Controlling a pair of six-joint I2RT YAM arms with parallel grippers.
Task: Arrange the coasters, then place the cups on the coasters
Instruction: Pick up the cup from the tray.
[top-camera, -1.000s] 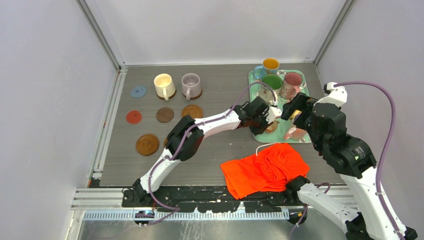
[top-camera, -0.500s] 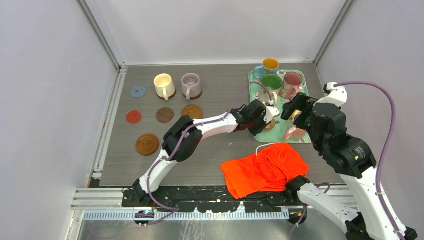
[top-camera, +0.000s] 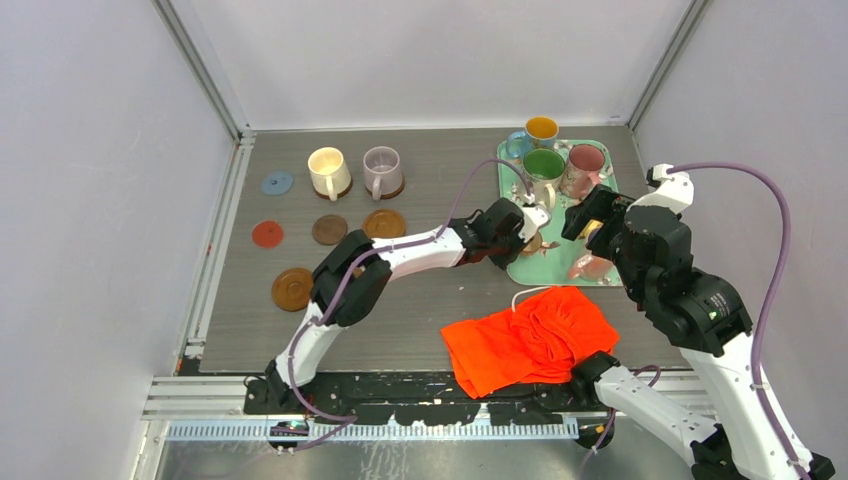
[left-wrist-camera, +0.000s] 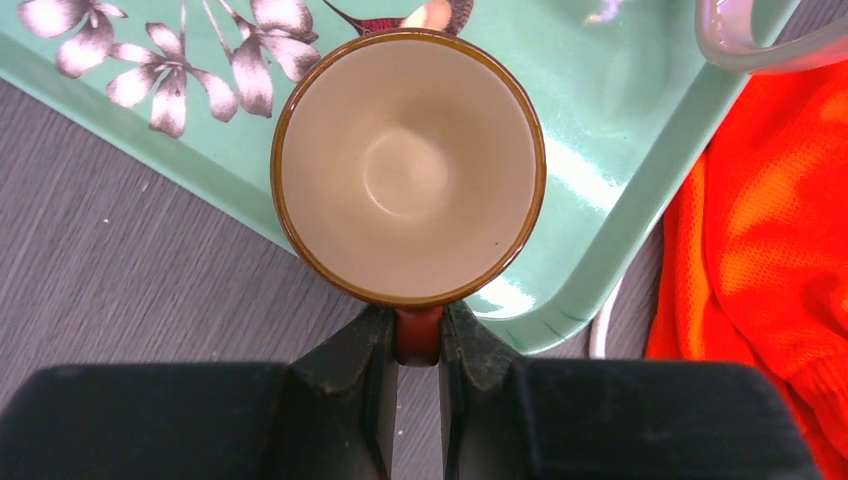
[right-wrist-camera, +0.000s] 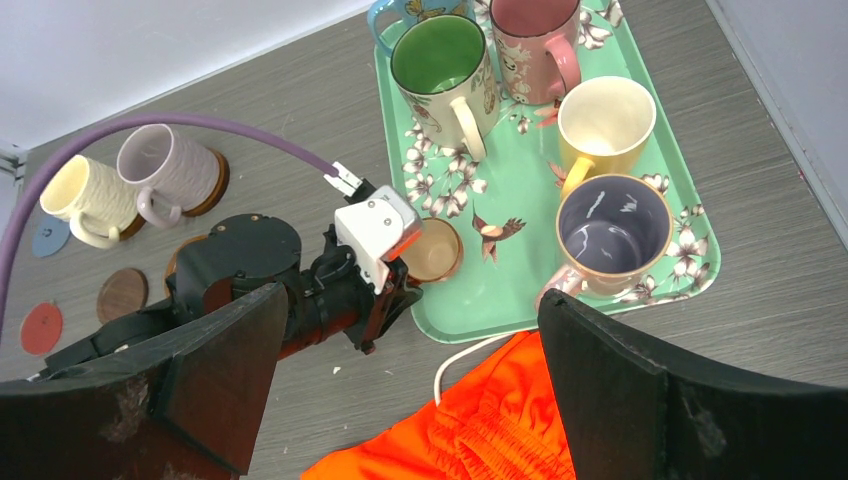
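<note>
On the grey table (top-camera: 430, 300) we see the teal floral tray (top-camera: 570, 265) at the far right with the orange cloth (top-camera: 530, 340) just beside it, and our right gripper (top-camera: 592, 215) hangs above the tray, jaws spread wide with nothing between them. Our left gripper (left-wrist-camera: 418, 328) is clamped on the red-brown handle (left-wrist-camera: 418, 340) of the small brown-rimmed cup (left-wrist-camera: 410, 170) at the tray's edge; whether the cup rests on the tray or is lifted clear, we cannot tell.
</note>
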